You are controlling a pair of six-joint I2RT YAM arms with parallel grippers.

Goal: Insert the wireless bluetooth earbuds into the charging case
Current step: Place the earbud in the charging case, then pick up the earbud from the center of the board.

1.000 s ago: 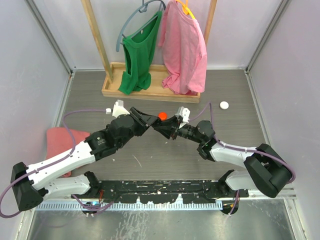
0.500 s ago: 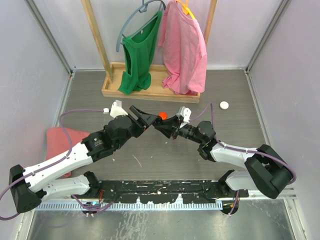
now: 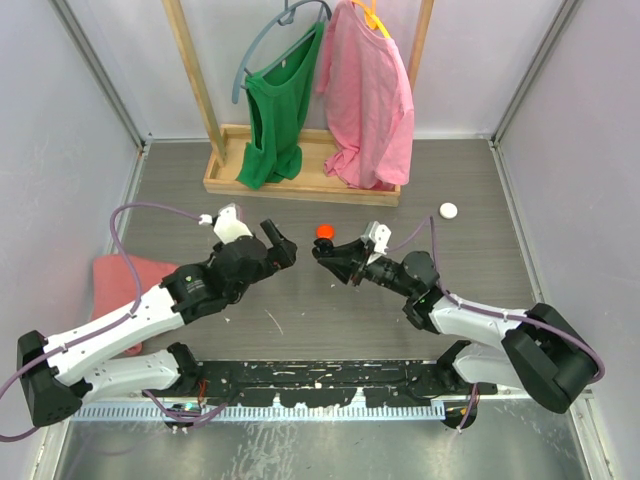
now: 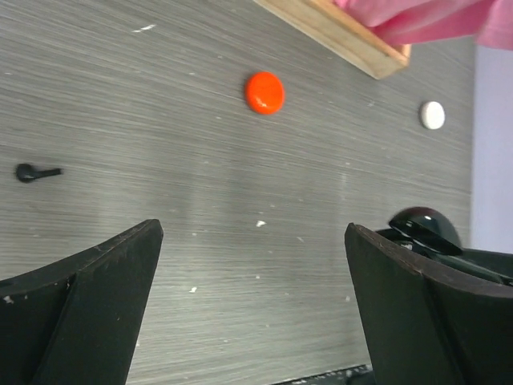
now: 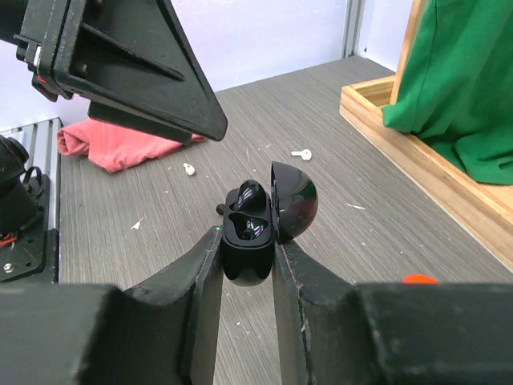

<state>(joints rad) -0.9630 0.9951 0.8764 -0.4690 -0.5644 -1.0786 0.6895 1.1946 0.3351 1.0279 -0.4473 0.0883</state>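
My right gripper (image 5: 247, 243) is shut on the black charging case (image 5: 244, 261), held off the table with its domed lid (image 5: 293, 200) swung open. One black earbud (image 5: 248, 195) sits in the case's upper socket. The lower socket looks hollow. From above, the case (image 3: 322, 250) hangs near the table's middle. My left gripper (image 4: 252, 233) is open and holds nothing. It hovers just left of the case (image 4: 423, 224), and in the top view the left gripper (image 3: 281, 246) stands a little apart from it. Another black earbud (image 4: 32, 172) lies on the table, and two white earbuds (image 5: 301, 152) (image 5: 189, 168) lie farther off.
An orange puck (image 3: 324, 231) lies just beyond the case and a white puck (image 3: 448, 210) at the back right. A wooden rack base (image 3: 300, 180) with green and pink shirts stands at the back. A red cloth (image 3: 125, 280) lies at the left.
My left gripper has opened wide and pulled back to the left, away from the case where its tips met the right gripper's. The right gripper keeps hold of the case.
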